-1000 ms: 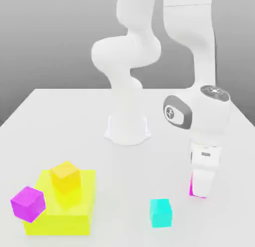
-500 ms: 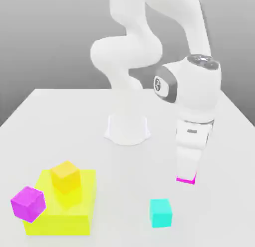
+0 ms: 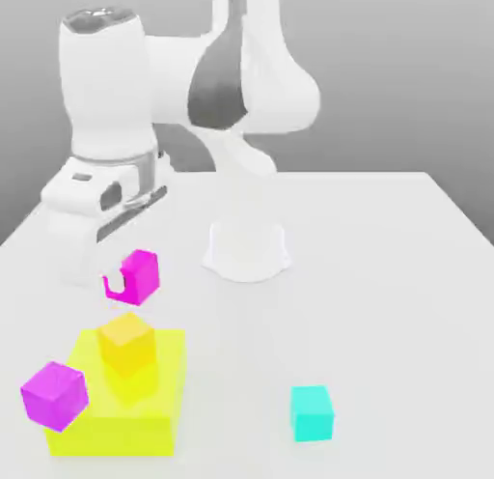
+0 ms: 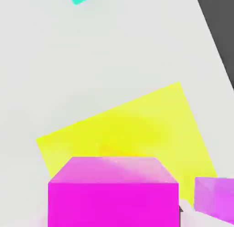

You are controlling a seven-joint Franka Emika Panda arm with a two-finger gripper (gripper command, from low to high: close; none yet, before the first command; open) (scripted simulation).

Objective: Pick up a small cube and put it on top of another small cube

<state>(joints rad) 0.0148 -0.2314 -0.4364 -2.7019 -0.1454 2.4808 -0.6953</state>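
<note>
The small hot-pink cube hangs in the air with my gripper shut on it, over the table toward the exterior view's left. It is slightly above and behind the amber cube, with a gap between them. The amber cube sits on the flat lemon-yellow block. In the hand view the pink cube is close in front of the lemon-yellow block and hides the amber cube.
A purple-violet cube leans at the yellow block's corner at the exterior view's left, and shows in the hand view too. A cyan cube lies alone at the front right. The arm's white base stands mid-table.
The gripper lifted the pink cube off the table at the exterior view's right and swung it across to the left, stopping above the amber cube.
</note>
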